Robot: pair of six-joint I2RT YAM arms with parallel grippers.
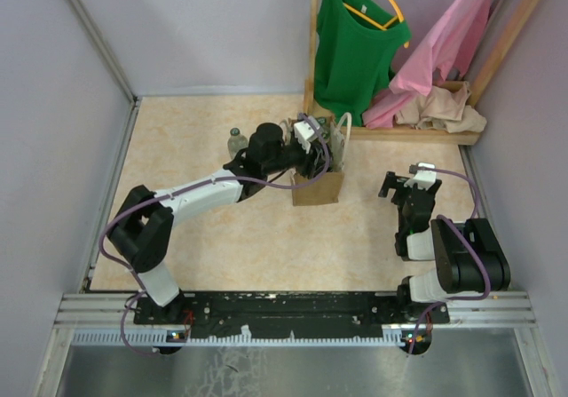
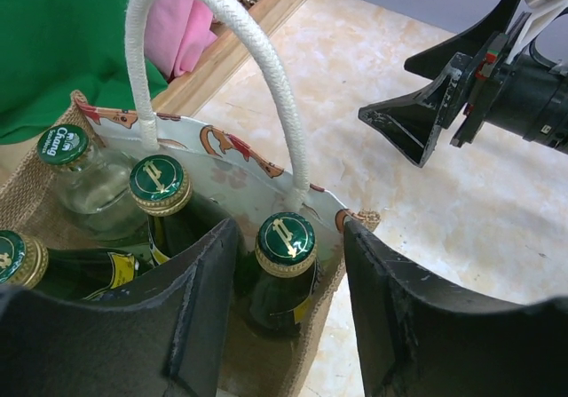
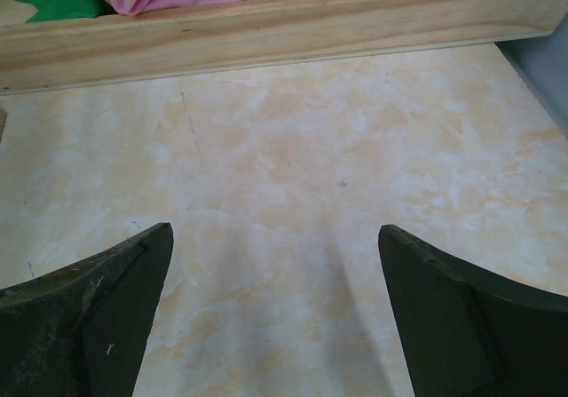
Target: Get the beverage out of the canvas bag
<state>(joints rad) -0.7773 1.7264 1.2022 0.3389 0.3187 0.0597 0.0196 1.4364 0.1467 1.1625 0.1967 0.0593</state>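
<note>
Bag (image 1: 317, 186) upright, centre of top view. Left gripper (image 2: 290, 233) spread, straddling green bottle (image 2: 285, 277) at lower centre of wrist view. Best move: sink lower, pinch neck under cap, lift straight, avoid handle (image 2: 266, 68). Right gripper (image 3: 273, 237) spread, idle at right.

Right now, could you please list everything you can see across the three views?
canvas bag: one, tan-brown with white handles, upright mid-table
bottles in the bag: four, green caps, inside the bag
loose bottle: one, clear glass, on the table left of the bag
green top: one, green, on a yellow hanger at the far edge
pink garment: one, pink, hanging right of the green top
beige cloth: one, beige, on the rack's base
wooden rack: one, pale wood, far right
table: one, marbled cream
left gripper: one, black, open astride a bottle neck
right gripper: one, black, open over bare table
</note>
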